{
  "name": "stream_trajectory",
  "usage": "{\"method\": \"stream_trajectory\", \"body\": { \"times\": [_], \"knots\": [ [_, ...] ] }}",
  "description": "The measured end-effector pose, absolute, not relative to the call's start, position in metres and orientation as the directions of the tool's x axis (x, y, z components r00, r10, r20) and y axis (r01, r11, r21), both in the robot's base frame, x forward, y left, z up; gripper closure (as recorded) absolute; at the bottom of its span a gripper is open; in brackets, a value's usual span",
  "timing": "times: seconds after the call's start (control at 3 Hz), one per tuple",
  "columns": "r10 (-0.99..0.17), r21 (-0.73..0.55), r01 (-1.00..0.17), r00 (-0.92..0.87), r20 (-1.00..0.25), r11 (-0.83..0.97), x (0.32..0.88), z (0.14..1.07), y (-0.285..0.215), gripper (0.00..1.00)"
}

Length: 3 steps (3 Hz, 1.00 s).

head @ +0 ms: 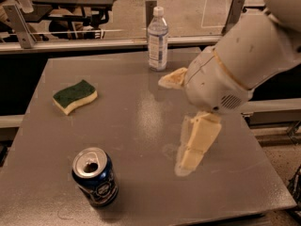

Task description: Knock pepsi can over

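Observation:
The pepsi can [94, 177] is dark blue with a silver top and an opened tab hole. It stands upright near the front left of the grey table [117, 126]. My gripper [172, 126] hangs over the middle right of the table, to the right of the can and well apart from it. Its two cream fingers are spread wide, one [173, 78] pointing left toward the bottle, the other [196, 144] pointing down at the table top. It holds nothing.
A clear plastic water bottle [157, 38] stands upright at the back middle of the table. A green and yellow sponge [75, 95] lies at the left. A rail and glass panels run behind the table, with desks beyond.

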<state>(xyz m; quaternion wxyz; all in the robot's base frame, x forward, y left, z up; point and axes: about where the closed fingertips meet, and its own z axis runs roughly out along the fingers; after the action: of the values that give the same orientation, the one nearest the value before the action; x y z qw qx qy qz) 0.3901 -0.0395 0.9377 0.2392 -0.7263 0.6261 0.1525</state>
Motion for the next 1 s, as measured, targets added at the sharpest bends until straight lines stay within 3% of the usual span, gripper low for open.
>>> {"method": "stream_trajectory", "body": {
  "times": [1.0],
  "knots": [
    [-0.725, -0.128, -0.963, 0.264, -0.635, -0.239, 0.357, 0.89, 0.057, 0.0]
  ]
}}
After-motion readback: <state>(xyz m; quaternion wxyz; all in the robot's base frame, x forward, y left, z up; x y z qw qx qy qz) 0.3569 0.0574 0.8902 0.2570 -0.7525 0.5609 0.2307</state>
